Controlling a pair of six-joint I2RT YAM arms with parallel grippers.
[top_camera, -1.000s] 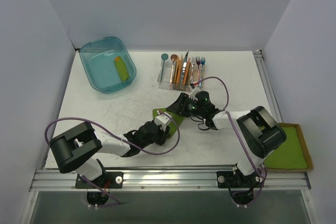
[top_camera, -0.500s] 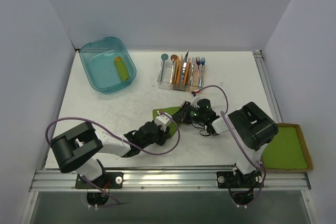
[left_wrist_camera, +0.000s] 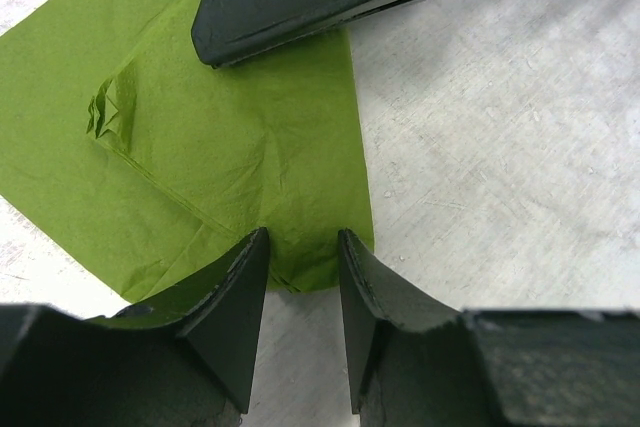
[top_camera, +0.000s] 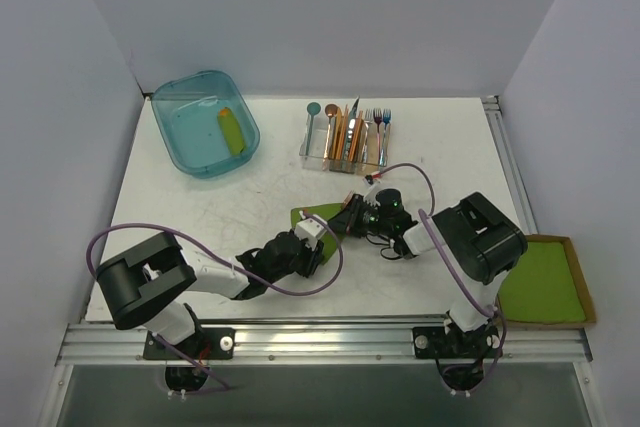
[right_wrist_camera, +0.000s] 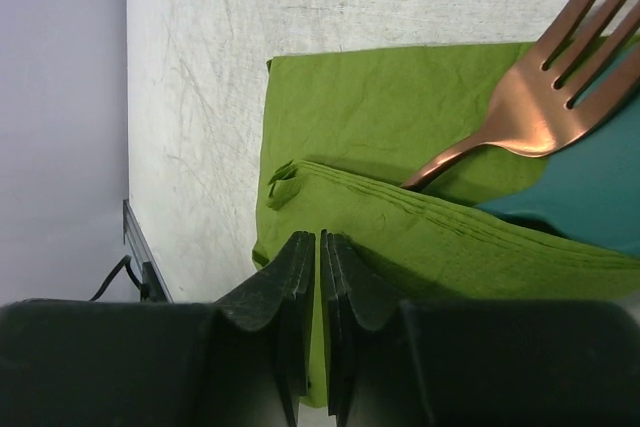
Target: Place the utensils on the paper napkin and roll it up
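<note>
lying near the middle of the top view, the paper napkin point(top_camera: 312, 214) sits flat on the white table with a gripper at each end. the left gripper point(left_wrist_camera: 302, 242) comes at it from the lower left. its jaws are a little spread, and the napkin's near edge reaches just into the gap between the tips. in the left wrist view the right gripper's dark body covers the sheet's top edge.

the right gripper point(right_wrist_camera: 317, 242) has its jaws pressed together with only a thin slit showing. the tips sit over a folded flap of the napkin, just below its upper edge, and i cannot tell whether any paper is caught between them. that flap lies over the copper fork point(right_wrist_camera: 530, 107) and the teal spoon point(right_wrist_camera: 590, 197) at the right of the right wrist view, with the tines poking out above it.

a clear caddy point(top_camera: 312, 152) of cutlery stands at upper centre, a teal tub point(top_camera: 190, 142) at upper left, a green stack point(top_camera: 545, 282) at lower right.
</note>
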